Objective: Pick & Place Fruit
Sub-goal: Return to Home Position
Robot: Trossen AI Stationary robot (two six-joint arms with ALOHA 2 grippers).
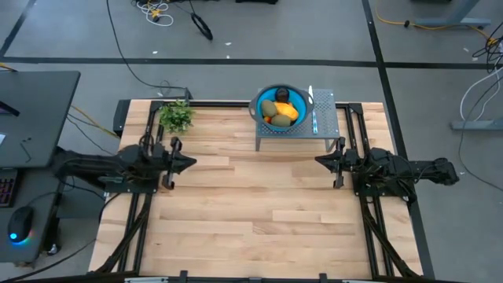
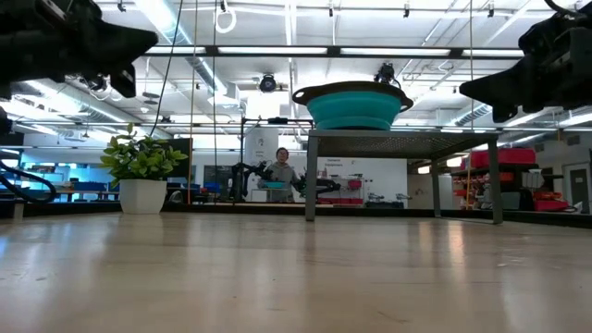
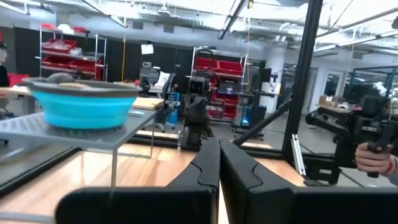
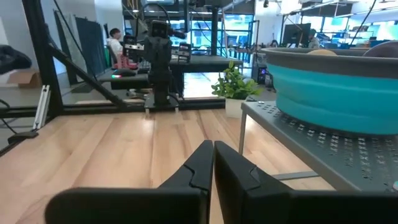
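Note:
The fruit (image 1: 280,109) lies heaped in a blue bowl (image 1: 301,97) at the table's far middle: a yellow-orange piece, two olive-green ovals, a blackish round and small orange-red bits. The bowl stands on a small grey perforated metal stand (image 1: 324,126); in the low view the bowl (image 2: 352,106) sits raised on the stand's top. My left gripper (image 1: 192,163) hovers at mid-left, shut, pointing right. My right gripper (image 1: 318,160) hovers at mid-right, shut, pointing left. Both are well clear of the bowl and the fruit.
A leafy green plant in a white pot (image 1: 176,116) stands at the far left of the table. A thin pale striped strip (image 1: 313,110) lies on the stand right of the bowl. Bare wood (image 1: 251,204) lies between the grippers and toward the near edge.

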